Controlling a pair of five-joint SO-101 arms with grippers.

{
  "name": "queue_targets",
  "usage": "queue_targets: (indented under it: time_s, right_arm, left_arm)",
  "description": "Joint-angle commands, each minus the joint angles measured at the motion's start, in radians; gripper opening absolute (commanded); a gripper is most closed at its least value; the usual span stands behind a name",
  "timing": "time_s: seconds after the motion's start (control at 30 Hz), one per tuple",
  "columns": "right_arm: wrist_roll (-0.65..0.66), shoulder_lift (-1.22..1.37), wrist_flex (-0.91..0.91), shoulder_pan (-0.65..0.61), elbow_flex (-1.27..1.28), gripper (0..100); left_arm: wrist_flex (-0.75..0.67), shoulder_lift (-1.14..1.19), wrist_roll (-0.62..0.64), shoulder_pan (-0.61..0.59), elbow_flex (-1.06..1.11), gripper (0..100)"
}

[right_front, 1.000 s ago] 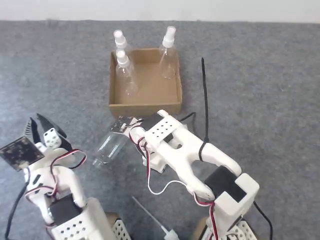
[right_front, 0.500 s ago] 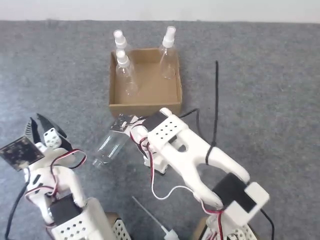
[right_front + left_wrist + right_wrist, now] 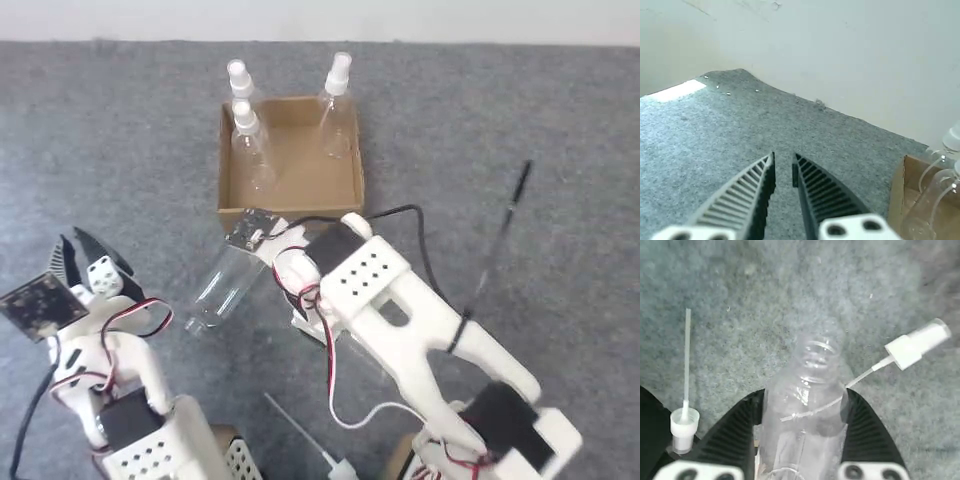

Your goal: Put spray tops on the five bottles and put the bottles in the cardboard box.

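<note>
The right gripper (image 3: 805, 396) clasps an uncapped bottle (image 3: 807, 390) between its fingers, the open neck pointing out past the fingertips. One spray top (image 3: 916, 345) lies on the grey carpet (image 3: 740, 285) ahead of the fingertips, off to one side, and a second spray top (image 3: 682, 428) sits just beside one finger. The cardboard box (image 3: 290, 214) lies just beyond this gripper, with capped bottles (image 3: 252, 146) standing in it. The left gripper (image 3: 783, 160) hangs over bare carpet, well apart from the box, its fingers a narrow gap apart, holding nothing.

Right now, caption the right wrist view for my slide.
Right gripper holds an uncapped bottle, two spray tops lying loose on carpet.
</note>
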Motion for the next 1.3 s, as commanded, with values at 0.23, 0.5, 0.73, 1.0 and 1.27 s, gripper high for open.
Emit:
queue_targets:
  time_s: [0.23,0.5,0.73,1.0,1.27]
  right_arm:
    - [-0.078,-0.406,0.004,0.005,0.094,7.6]
    - [-0.166,-0.633,-0.090,0.166,0.192,7.6]
    - [-0.167,-0.740,-0.203,0.275,0.308,7.6]
    - [-0.308,-0.837,-0.331,0.417,0.387,7.6]
    - [-0.404,-0.894,-0.450,0.610,0.454,7.6]
  left_arm:
    - [-0.035,-0.015,0.014,-0.002,0.001,5]
    - [-0.035,-0.015,0.015,-0.002,0.001,5]
    - [-0.032,-0.015,0.015,0.005,0.001,5]
    - [0.044,-0.015,-0.060,0.135,-0.021,5]
    - [0.160,-0.015,-0.161,0.276,-0.073,5]
